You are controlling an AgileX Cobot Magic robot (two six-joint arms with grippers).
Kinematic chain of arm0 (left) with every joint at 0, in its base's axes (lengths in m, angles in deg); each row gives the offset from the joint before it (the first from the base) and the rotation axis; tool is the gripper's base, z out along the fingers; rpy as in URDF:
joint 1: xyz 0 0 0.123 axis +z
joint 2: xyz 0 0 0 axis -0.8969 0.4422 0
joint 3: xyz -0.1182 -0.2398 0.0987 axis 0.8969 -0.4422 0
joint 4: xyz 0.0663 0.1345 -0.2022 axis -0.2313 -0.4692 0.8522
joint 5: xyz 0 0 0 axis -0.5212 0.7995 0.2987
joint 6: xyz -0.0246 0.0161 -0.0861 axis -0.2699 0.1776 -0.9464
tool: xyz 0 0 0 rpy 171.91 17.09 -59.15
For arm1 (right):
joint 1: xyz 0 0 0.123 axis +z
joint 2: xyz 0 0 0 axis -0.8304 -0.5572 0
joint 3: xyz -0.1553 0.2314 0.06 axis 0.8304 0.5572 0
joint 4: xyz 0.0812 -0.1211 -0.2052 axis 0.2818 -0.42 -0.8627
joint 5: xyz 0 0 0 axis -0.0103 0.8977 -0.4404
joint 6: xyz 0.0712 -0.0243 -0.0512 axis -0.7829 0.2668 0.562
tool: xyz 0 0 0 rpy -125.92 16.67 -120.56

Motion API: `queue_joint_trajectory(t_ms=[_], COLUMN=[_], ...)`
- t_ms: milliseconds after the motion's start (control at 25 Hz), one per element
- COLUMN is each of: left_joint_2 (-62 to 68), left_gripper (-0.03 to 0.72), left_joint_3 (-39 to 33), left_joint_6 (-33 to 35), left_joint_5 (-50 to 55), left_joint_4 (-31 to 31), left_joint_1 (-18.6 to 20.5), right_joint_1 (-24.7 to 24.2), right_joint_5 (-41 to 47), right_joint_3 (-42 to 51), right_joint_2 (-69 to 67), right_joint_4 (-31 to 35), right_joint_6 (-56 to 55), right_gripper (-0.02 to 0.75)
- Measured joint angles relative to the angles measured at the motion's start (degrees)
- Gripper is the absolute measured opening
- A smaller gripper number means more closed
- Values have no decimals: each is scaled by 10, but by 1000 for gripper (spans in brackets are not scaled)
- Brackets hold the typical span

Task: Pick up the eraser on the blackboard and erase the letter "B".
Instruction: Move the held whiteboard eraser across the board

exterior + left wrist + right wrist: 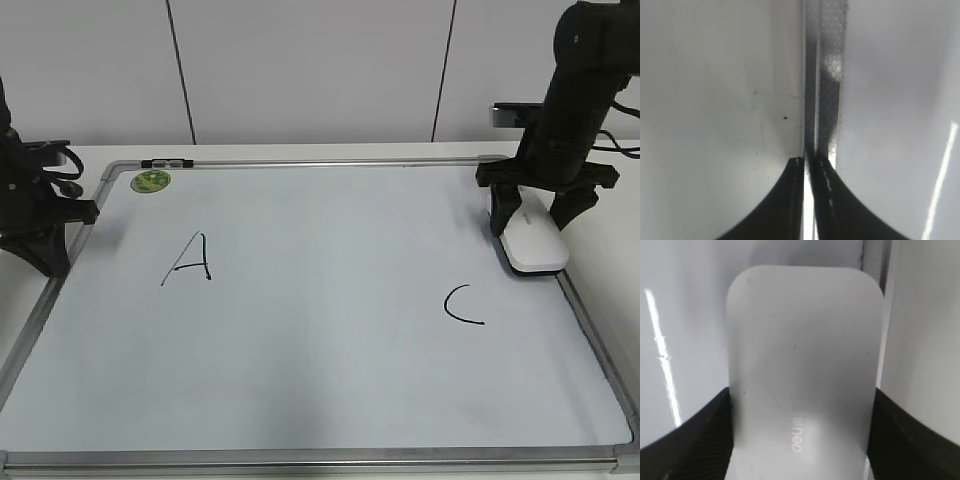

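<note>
Blackboard [330, 420] under eraser [533, 243]

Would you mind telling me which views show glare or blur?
Exterior view: sharp, evenly lit, white metal-framed blackboard free of glare. Left wrist view: soft focus, bright streak lower right. Right wrist view: white rounded plastic eraser slightly blurred, glare streak at left.

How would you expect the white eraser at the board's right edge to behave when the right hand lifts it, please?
The eraser is probably stiff: its rounded plastic shell shows no sag between the right hand fingers. Its smooth, glossy top suggests it may slip under a light squeeze. Flat and low on the blackboard, it seems unlikely to roll or tip.
</note>
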Motion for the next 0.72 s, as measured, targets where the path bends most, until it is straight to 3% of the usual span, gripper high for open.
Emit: queue_joint_trajectory(t_ms=[720], left_joint_2=[0], left_gripper=[24], left_joint_3=[0], left_joint_6=[0], left_joint_5=[0], left_joint_4=[0], left_joint_1=[0], right_joint_1=[0], right_joint_5=[0], right_joint_3=[0], right_joint_2=[-14], right_joint_4=[0], right_joint_6=[0], right_gripper=[531])
